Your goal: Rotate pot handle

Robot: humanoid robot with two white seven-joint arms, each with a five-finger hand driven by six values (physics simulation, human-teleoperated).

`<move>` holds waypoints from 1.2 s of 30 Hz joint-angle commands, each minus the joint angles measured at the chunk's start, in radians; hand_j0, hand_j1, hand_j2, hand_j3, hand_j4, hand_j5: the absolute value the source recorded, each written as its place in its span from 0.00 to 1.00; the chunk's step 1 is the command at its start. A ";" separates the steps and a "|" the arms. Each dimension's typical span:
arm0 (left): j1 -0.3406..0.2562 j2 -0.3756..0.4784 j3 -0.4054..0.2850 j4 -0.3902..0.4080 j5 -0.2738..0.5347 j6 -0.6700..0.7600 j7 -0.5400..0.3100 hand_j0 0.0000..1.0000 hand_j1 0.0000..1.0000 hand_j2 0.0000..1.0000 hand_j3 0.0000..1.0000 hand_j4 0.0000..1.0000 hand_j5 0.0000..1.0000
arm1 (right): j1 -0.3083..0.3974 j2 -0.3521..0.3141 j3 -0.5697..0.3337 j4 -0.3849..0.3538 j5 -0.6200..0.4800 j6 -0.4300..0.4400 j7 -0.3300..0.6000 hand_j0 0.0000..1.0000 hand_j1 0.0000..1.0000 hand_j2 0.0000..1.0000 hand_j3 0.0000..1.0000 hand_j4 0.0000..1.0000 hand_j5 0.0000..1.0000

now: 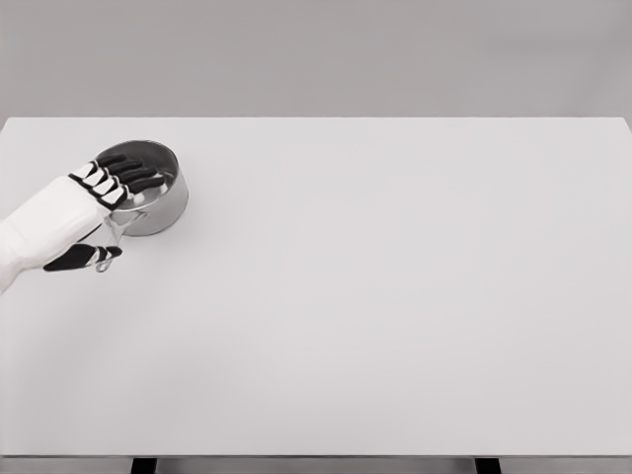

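Observation:
A small steel pot stands on the white table at the far left. Its metal handle points toward the lower left. My left hand comes in from the left edge and lies over the pot. Its black fingers are stretched flat across the rim and the pot's inside. The black thumb lies apart from them, below, and touches the handle's end. The handle runs between thumb and palm, and the fingers are not curled around it. The palm hides part of the handle. My right hand is out of view.
The table's far edge runs just behind the pot, and its left edge is close to my forearm. Two dark table legs show below the front edge.

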 commanded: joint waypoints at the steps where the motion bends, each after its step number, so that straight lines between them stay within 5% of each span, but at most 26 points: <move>1: 0.000 0.001 0.000 0.000 0.007 0.001 -0.007 1.00 1.00 1.00 1.00 1.00 1.00 | 0.000 0.000 0.000 0.000 0.000 0.000 0.000 1.00 1.00 1.00 1.00 1.00 1.00; 13: -0.049 -0.011 -0.006 0.000 -0.002 0.001 -0.009 1.00 1.00 1.00 1.00 1.00 1.00 | 0.000 0.000 0.000 0.000 0.000 -0.001 0.000 1.00 1.00 1.00 1.00 1.00 1.00; 22: -0.176 -0.010 -0.196 -0.010 0.223 0.001 -0.387 1.00 1.00 1.00 1.00 1.00 1.00 | 0.000 0.000 0.000 0.000 0.000 -0.001 0.000 1.00 1.00 1.00 1.00 1.00 1.00; 25: -0.216 -0.004 -0.225 -0.010 0.202 0.001 -0.389 1.00 1.00 1.00 1.00 1.00 1.00 | 0.000 0.000 0.000 0.000 0.000 0.000 0.000 1.00 1.00 1.00 1.00 1.00 1.00; 30: -0.241 -0.013 -0.225 -0.008 0.045 0.020 -0.389 1.00 1.00 1.00 1.00 1.00 1.00 | 0.000 0.000 0.000 0.000 0.000 0.000 0.000 1.00 1.00 1.00 1.00 1.00 1.00; 34: -0.245 -0.108 -0.173 -0.006 -0.102 0.047 -0.389 1.00 1.00 1.00 1.00 1.00 1.00 | 0.000 0.000 0.000 0.000 0.000 0.000 0.000 1.00 1.00 1.00 1.00 1.00 1.00; 36: -0.245 -0.117 -0.162 -0.002 -0.114 0.050 -0.389 1.00 1.00 1.00 1.00 1.00 1.00 | 0.000 0.000 0.000 0.000 0.000 -0.001 0.000 1.00 1.00 1.00 1.00 1.00 1.00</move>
